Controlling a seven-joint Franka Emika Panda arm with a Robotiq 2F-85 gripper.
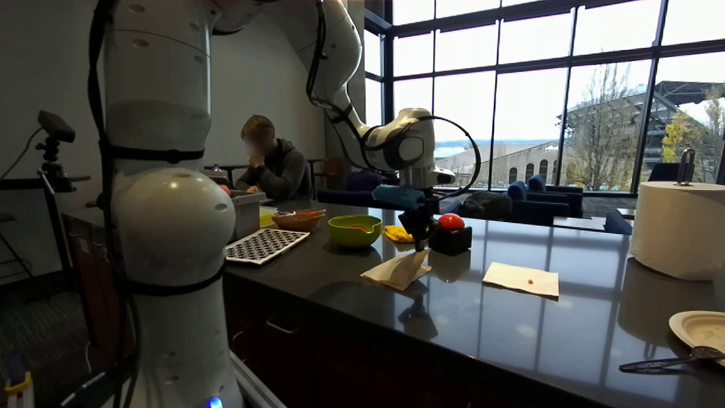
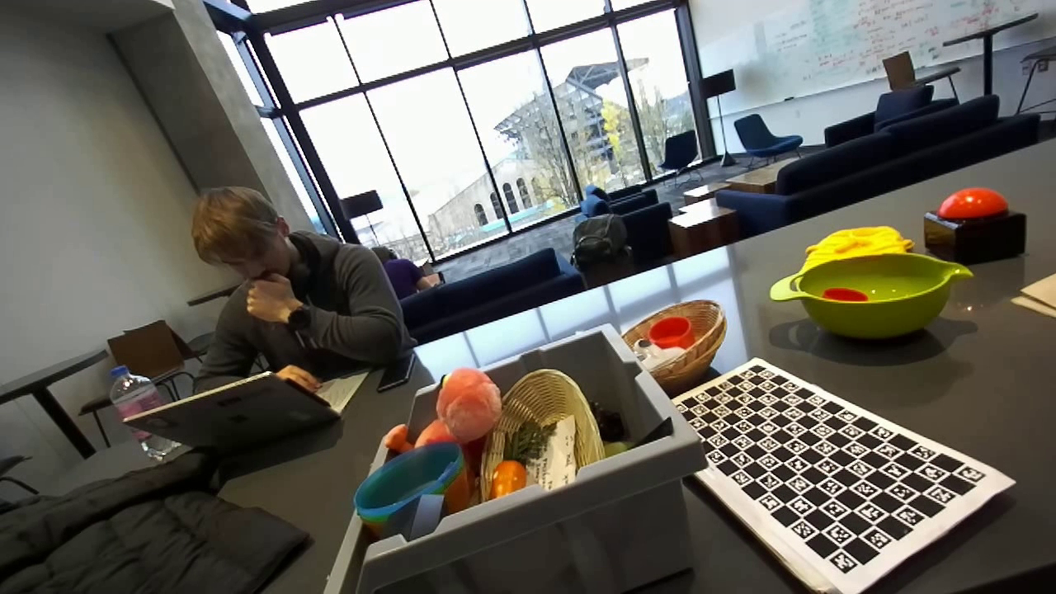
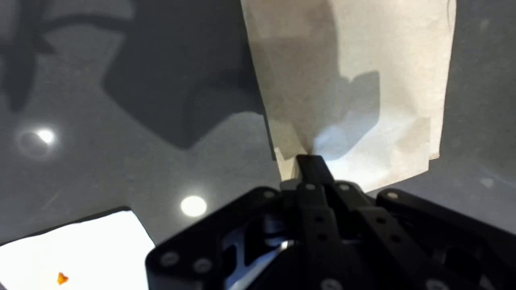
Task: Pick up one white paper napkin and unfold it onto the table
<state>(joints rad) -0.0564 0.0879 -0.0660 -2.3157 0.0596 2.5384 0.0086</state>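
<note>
Near the red-topped black box, the gripper pinches the white paper napkin in closed jaws, one edge raised; to me, unfolding onto the table seems unfinished.

Office-like lounge, with dark-blue sofas, tall windows and a whiteboard.

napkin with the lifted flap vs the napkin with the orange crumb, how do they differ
The tented napkin has a raised flap meeting the closed jaws; the flat napkin lies low, apart from them. An orange crumb sits on the flat napkin; none shows on the tented napkin. Both are pale paper on the dark table.
</note>
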